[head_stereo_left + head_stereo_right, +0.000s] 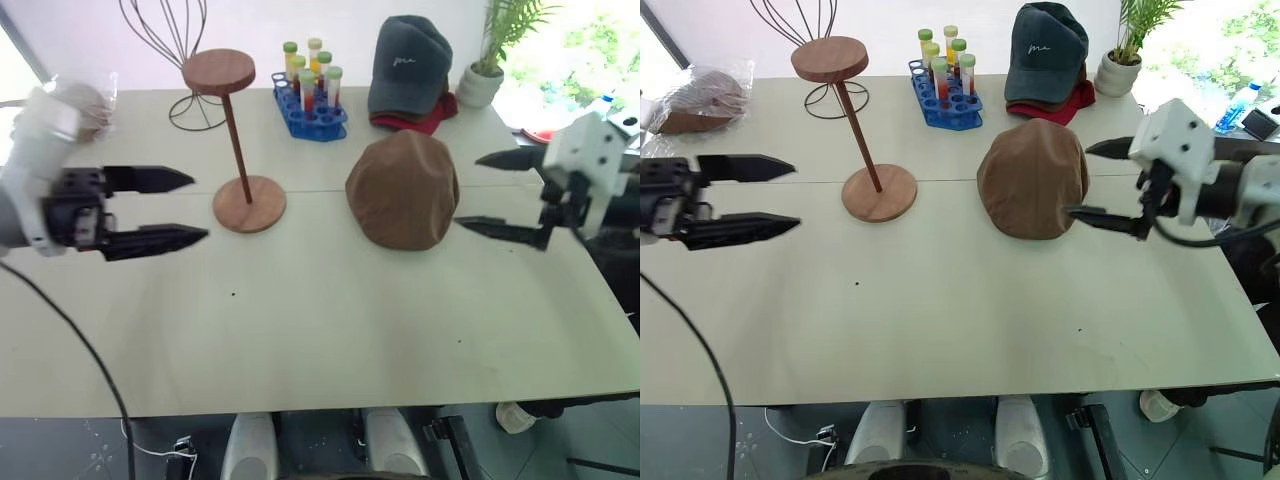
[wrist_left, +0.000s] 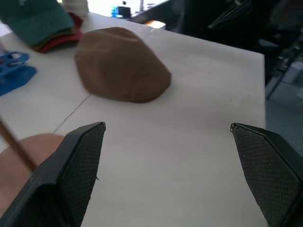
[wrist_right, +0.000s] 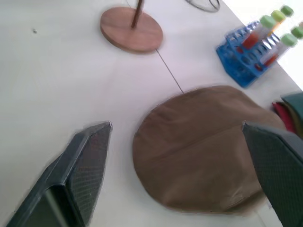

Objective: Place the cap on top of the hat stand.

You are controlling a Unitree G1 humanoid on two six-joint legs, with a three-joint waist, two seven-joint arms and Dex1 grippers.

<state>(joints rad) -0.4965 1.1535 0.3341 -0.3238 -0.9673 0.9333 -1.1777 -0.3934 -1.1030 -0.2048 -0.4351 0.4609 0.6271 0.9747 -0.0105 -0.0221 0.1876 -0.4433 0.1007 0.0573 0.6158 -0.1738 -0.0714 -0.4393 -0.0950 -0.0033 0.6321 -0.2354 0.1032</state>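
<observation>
The brown cap (image 1: 403,190) lies flat on the white table (image 1: 320,330), right of centre. The reddish-brown hat stand (image 1: 237,140) stands upright to its left, its top disc bare. My right gripper (image 1: 468,191) hovers open just beside the cap's right edge, pointing at it, with nothing between its fingers. In the right wrist view the cap (image 3: 203,146) fills the space ahead of the spread fingers. My left gripper (image 1: 200,208) is open and empty left of the stand's base, pointing right. The left wrist view looks across the table to the cap (image 2: 122,65).
Along the back of the table stand a dark wire-frame stand (image 1: 165,30), a blue rack of test tubes (image 1: 310,105), a dark grey baseball cap on red fabric (image 1: 408,65) and a potted plant (image 1: 485,75). A plastic bag (image 1: 85,100) lies at the back left.
</observation>
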